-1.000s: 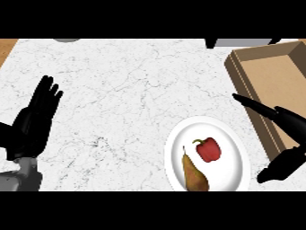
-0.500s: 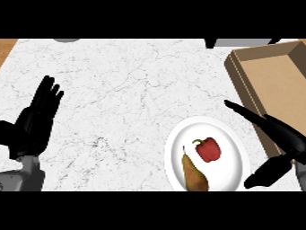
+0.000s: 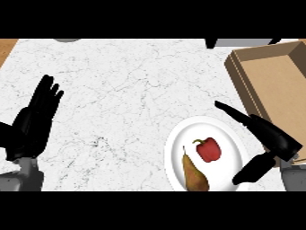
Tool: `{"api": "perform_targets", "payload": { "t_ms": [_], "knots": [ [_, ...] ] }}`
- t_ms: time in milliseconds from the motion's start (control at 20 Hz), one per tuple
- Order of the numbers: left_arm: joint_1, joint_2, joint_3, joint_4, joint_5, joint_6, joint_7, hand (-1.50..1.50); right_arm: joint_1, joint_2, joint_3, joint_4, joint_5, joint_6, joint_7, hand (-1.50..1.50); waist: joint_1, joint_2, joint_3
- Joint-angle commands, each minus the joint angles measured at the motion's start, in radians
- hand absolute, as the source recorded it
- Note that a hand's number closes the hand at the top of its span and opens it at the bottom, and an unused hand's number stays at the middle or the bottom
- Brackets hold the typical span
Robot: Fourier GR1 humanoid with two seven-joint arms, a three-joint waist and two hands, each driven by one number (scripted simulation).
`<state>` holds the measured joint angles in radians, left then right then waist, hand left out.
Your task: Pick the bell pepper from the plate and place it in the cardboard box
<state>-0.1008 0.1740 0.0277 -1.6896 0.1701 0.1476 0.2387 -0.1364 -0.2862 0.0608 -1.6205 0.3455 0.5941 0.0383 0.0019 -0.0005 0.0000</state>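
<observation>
On the white plate point(image 3: 181, 139), a glossy red bell pepper point(image 3: 209, 149).

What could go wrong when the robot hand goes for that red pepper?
The pear lies beside the bell pepper on the plate, so the right robot hand, open over the plate's right edge, might nudge or catch it instead. The cardboard box has raised walls; the carried pepper might clip one.

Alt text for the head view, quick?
The open right hand hovers at the right rim of a white plate holding a red bell pepper and a pear, beside a cardboard box. Open left hand rests at left.
</observation>
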Motion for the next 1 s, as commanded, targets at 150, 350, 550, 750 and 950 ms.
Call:
{"api": "perform_targets", "payload": {
  "t_ms": [150,350,550,750,950],
  "knots": [
    [-0.031,-0.005,0.055,0.061,0.006,-0.042,-0.018,0.00,0.029,0.017,-0.001,0.059,0.104,-0.041,-0.087,-1.50,-0.002,0.001,0.000],
    [-0.015,-0.045,0.008,-0.024,-0.059,0.018,0.034,0.00,0.011,0.040,-0.006,-0.009,0.084,0.010,0.002,-1.50,-0.002,0.000,0.000],
    [0.022,-0.071,-0.011,-0.039,-0.068,0.006,0.007,0.00,0.019,0.077,0.035,0.003,0.118,-0.004,-0.010,-1.50,-0.001,0.000,0.000],
    [0.004,-0.074,0.021,0.034,-0.050,-0.031,-0.033,0.00,-0.010,0.076,0.000,0.059,0.128,0.005,-0.041,-1.50,-0.002,0.000,0.000],
    [-0.007,-0.084,0.015,0.044,-0.075,-0.020,-0.036,0.00,-0.002,0.084,0.015,0.079,0.168,-0.006,-0.052,-1.50,-0.002,0.000,0.000]
  ]
}}
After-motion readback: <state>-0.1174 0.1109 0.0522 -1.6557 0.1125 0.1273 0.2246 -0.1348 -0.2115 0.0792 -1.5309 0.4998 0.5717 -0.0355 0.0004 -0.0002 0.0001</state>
